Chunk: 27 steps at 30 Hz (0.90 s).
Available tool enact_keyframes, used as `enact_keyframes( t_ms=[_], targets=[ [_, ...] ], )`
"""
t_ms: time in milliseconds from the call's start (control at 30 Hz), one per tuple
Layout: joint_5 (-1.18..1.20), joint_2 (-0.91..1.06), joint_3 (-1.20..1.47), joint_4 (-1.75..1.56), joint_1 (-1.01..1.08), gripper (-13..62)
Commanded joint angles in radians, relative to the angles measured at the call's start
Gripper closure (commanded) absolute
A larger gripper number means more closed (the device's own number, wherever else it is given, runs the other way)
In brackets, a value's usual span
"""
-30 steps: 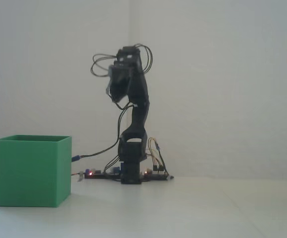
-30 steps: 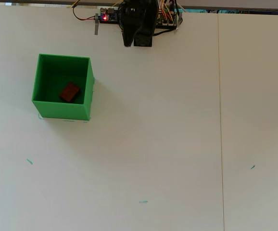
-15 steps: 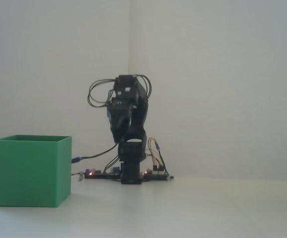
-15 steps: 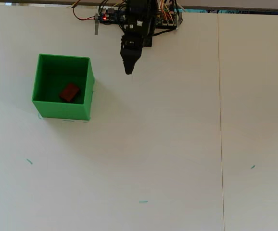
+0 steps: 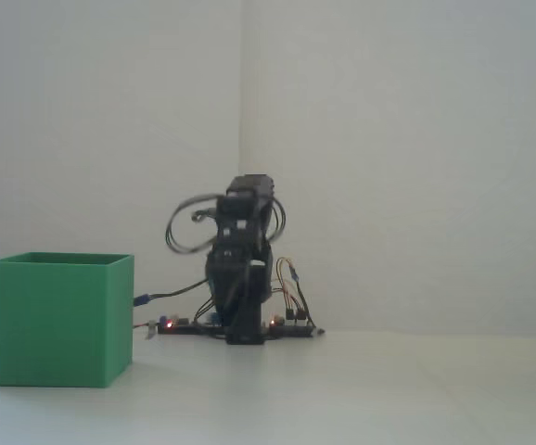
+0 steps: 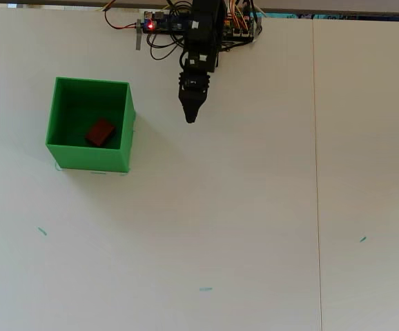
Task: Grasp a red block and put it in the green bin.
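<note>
Jaws (image 6: 190, 119) reached farther out, lower, red block (image 6: 100, 132) unmoved in green bin (image 6: 91, 158)

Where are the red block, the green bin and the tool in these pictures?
red block (image 6: 100, 132): overhead view, its top face.
green bin (image 6: 89, 157): overhead view, its near outer wall.
tool (image 6: 190, 118): overhead view, its pointed tip.
</note>
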Motion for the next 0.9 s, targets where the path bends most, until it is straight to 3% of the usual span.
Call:
enact_keyframes(
  t_ms=[0,567,867],
  targets=[
    [0.009,0.095,0.028,-0.173,-0.014,12.3],
    [0.009,0.095,0.465,-0.723,-0.052,13.4],
    [0.009,0.094,0.574,-0.81,-0.08,13.3]
  ],
)
